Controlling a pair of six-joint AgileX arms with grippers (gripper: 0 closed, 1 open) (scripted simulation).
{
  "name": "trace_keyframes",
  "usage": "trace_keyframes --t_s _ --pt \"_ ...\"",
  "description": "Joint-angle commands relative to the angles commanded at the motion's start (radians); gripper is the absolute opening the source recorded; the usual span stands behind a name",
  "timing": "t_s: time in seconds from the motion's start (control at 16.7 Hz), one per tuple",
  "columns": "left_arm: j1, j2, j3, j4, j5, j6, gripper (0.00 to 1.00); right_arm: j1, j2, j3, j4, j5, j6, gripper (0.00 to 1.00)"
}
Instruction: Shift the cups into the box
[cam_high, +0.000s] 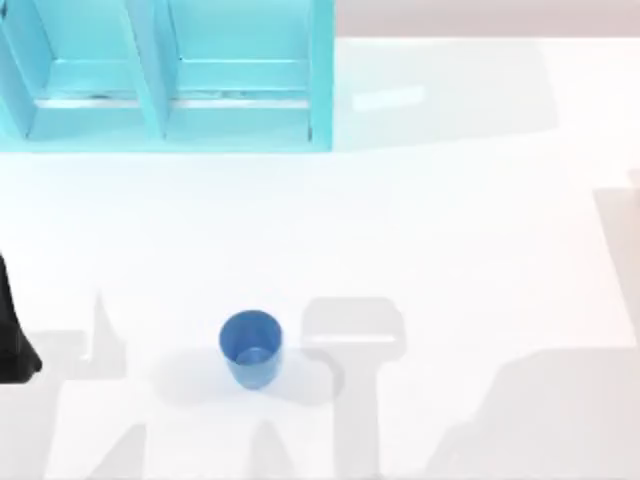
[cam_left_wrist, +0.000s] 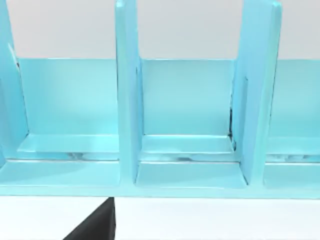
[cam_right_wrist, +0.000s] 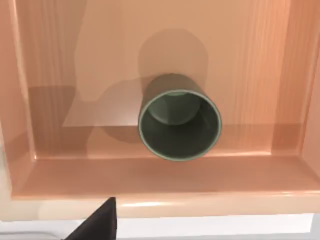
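The blue cup (cam_high: 250, 346) stands upright on the white bench (cam_high: 450, 250), at about 7 o'clock from the bench's middle in the top view, its mouth open upward and nothing touching it. At 11 o'clock a light-blue rack (cam_high: 165, 75) with upright dividers is cut off by the top and left edges of that view; the left wrist view looks straight into its compartments (cam_left_wrist: 187, 120).

The olive-grey cup (cam_right_wrist: 179, 117) stands upright inside an orange-brown wooden box (cam_right_wrist: 150, 180), resting on the box floor, apart from the walls, in the right wrist view. The box's outer edges run out of that picture.

A black piece of the left arm (cam_high: 12, 335) shows at the top view's 9 o'clock edge, mostly cut off. For either end effector, I cannot tell whether it is spread or pressed together: each wrist view catches just a dark sliver of one finger (cam_left_wrist: 95, 227) (cam_right_wrist: 97, 222) at its lower edge.
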Motion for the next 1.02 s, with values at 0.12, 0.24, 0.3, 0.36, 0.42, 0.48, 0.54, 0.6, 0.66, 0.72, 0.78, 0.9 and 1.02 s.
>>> trace_keyframes --t_s 0.12,0.24,0.3,0.36,0.42,0.48,0.54,0.6,0.66,0.72,0.78,0.9,1.02 --pt "0.000 0.000 0.000 0.000 0.000 0.000 1.00 0.116 0.078 0.098 -0.021 0.005 0.114 1.00" --pt "0.000 0.000 0.000 0.000 0.000 0.000 1.00 0.271 0.175 0.216 -0.047 0.013 0.260 1.00" --pt "0.000 0.000 0.000 0.000 0.000 0.000 1.00 0.358 0.229 0.281 -0.061 0.018 0.343 1.00" --pt "0.000 0.000 0.000 0.000 0.000 0.000 1.00 0.449 0.287 0.349 -0.077 0.024 0.429 1.00" --pt "0.000 0.000 0.000 0.000 0.000 0.000 1.00 0.545 0.347 0.418 -0.093 0.030 0.518 1.00" --pt "0.000 0.000 0.000 0.000 0.000 0.000 1.00 0.642 0.408 0.489 -0.108 0.036 0.609 1.00" --pt "0.000 0.000 0.000 0.000 0.000 0.000 1.00 0.741 0.470 0.559 -0.124 0.041 0.702 1.00" --pt "0.000 0.000 0.000 0.000 0.000 0.000 1.00 0.839 0.532 0.629 -0.140 0.046 0.794 1.00" --pt "0.000 0.000 0.000 0.000 0.000 0.000 1.00 0.932 0.593 0.698 -0.154 0.051 0.884 1.00" --pt "0.000 0.000 0.000 0.000 0.000 0.000 1.00 1.020 0.653 0.765 -0.168 0.054 0.972 1.00" --pt "0.000 0.000 0.000 0.000 0.000 0.000 1.00 1.101 0.710 0.831 -0.180 0.057 1.055 1.00" --pt "0.000 0.000 0.000 0.000 0.000 0.000 1.00 1.244 0.814 0.953 -0.198 0.061 1.210 1.00" --pt "0.000 0.000 0.000 0.000 0.000 0.000 1.00 1.360 0.901 1.061 -0.210 0.062 1.343 1.00"
